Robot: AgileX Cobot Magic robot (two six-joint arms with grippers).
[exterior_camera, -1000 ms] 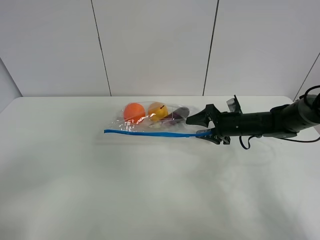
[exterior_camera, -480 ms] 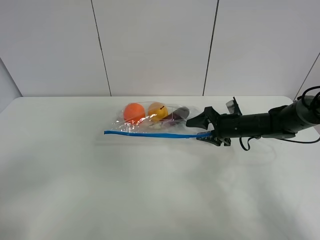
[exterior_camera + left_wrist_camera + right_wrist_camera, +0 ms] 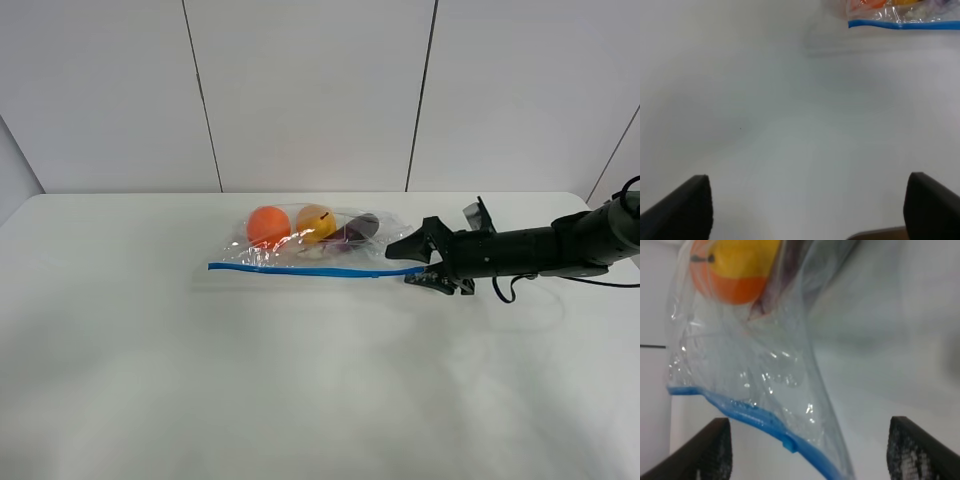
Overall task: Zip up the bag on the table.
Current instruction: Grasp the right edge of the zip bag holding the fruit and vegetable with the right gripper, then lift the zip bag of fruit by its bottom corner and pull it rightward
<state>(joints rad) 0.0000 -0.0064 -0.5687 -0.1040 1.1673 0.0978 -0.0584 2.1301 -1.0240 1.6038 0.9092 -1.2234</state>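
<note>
The bag (image 3: 300, 245) lies on the white table (image 3: 300, 390), clear plastic with orange, yellow and dark purple produce inside. Its blue zip strip (image 3: 300, 269) runs along the near edge. My right gripper (image 3: 420, 263) is at the strip's right end, open, its two fingers straddling the bag's corner. The right wrist view shows the bag (image 3: 765, 360) and the strip (image 3: 755, 415) passing between the spread fingers of the right gripper (image 3: 810, 450). My left gripper (image 3: 807, 210) is open over bare table, with the bag's left end (image 3: 900, 15) far ahead of it. The high view does not show the left arm.
A pale panelled wall (image 3: 310, 90) stands behind the table's far edge. The right arm (image 3: 540, 250) stretches low over the table from the right side. Bare tabletop lies in front of the bag and to its left.
My right gripper has drawn a little to the right along the strip's end, its jaws slightly narrower. The bag has stayed in place.
</note>
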